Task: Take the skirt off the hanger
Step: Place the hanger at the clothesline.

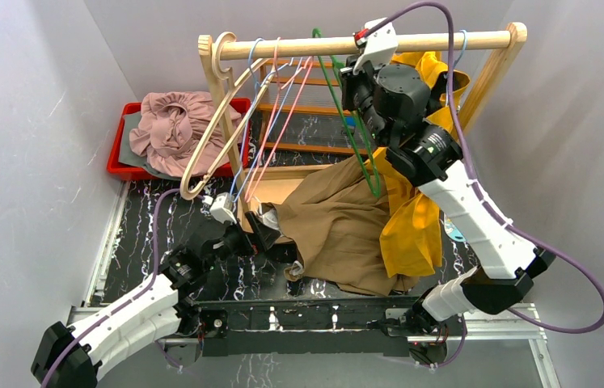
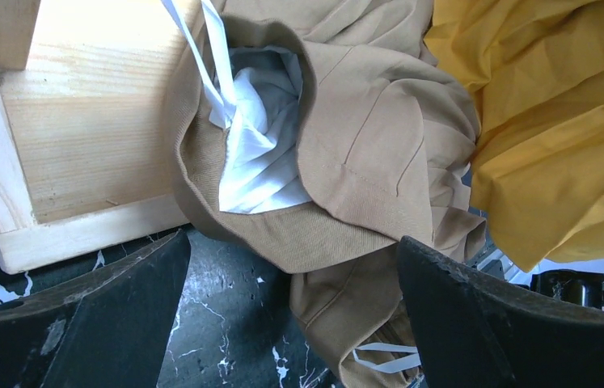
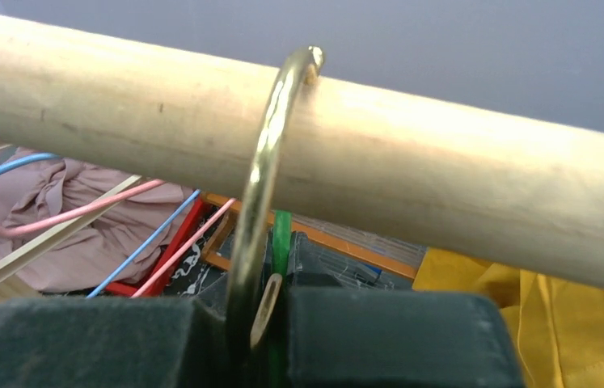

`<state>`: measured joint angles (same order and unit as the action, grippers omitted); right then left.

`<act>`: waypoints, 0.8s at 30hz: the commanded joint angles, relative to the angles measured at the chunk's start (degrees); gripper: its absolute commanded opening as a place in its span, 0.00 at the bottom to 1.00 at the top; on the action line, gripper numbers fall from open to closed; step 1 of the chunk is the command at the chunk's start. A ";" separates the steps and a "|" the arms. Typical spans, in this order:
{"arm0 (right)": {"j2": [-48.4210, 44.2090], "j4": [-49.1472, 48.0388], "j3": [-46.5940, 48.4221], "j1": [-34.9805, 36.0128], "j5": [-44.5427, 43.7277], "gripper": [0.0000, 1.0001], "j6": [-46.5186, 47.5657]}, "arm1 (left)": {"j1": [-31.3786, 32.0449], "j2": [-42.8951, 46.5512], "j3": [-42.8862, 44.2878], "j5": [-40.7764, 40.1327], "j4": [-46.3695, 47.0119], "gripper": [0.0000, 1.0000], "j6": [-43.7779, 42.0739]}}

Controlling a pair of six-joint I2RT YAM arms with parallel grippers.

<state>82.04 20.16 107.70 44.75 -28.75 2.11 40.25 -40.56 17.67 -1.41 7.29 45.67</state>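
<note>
**Skirt Heaped on Table as One Claw Gaped and the Other Gripped a Hook**

At the lower left of the overhead view, the left claw (image 1: 264,236) lay low over the black marbled table (image 1: 145,234), its jaws spread wide and holding nothing. Its wrist camera showed the two dark fingers (image 2: 120,307) apart at the bottom of the frame, with the tan skirt (image 2: 363,153) bunched between and just beyond them. The skirt's waistband was turned open on a white lining (image 2: 258,153).

Seen from above, the skirt (image 1: 339,226) sprawled at lower centre, partly on the table and partly over the pale wooden base (image 2: 80,137) of the clothes rack. A yellow garment (image 1: 411,226) hung against its right side. Whether any part of the skirt was attached to a hanger could not be made out.

Farther back, at upper centre, the right claw (image 1: 361,61) reached up to the wooden rod (image 1: 306,44). Its wrist camera showed the jaws (image 3: 270,323) closed tight on a brass hook (image 3: 262,170) looped over the rod (image 3: 444,170). A green hanger (image 1: 347,121) dangled just left of that claw, with pink and blue wire hangers (image 1: 278,113) and a wooden hanger (image 1: 213,137) further left along the rod.

At the far upper left, a red bin (image 1: 116,166) held a crumpled pink garment (image 1: 173,121).
</note>
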 commanded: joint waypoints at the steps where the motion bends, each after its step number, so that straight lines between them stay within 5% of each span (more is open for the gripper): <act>1: 0.14 -9.25 2.35 0.00 -3.50 0.00 2.04 | 0.18 1.02 -0.11 1.72 -0.40 0.99 0.85; 12: 3.72 -9.30 -0.90 -0.01 -4.19 0.00 0.74 | 0.17 -1.05 1.24 3.27 -1.25 0.99 0.52; 17: 1.87 -7.62 -3.91 0.00 -3.45 0.12 -1.01 | 0.18 -3.28 3.38 4.19 -3.50 0.99 -0.36; 20: -1.21 -1.79 -4.74 -0.01 -2.17 0.37 -2.05 | 0.18 -3.88 3.80 4.46 -3.79 0.98 -0.32; 24: -10.28 8.82 -6.62 -0.02 4.40 0.98 -4.46 | 0.17 -6.61 5.73 5.99 -4.42 0.98 3.09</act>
<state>79.81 23.16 101.82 44.75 -28.88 -0.23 40.25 -45.60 20.47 2.17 2.90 46.13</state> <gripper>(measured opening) 0.791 0.984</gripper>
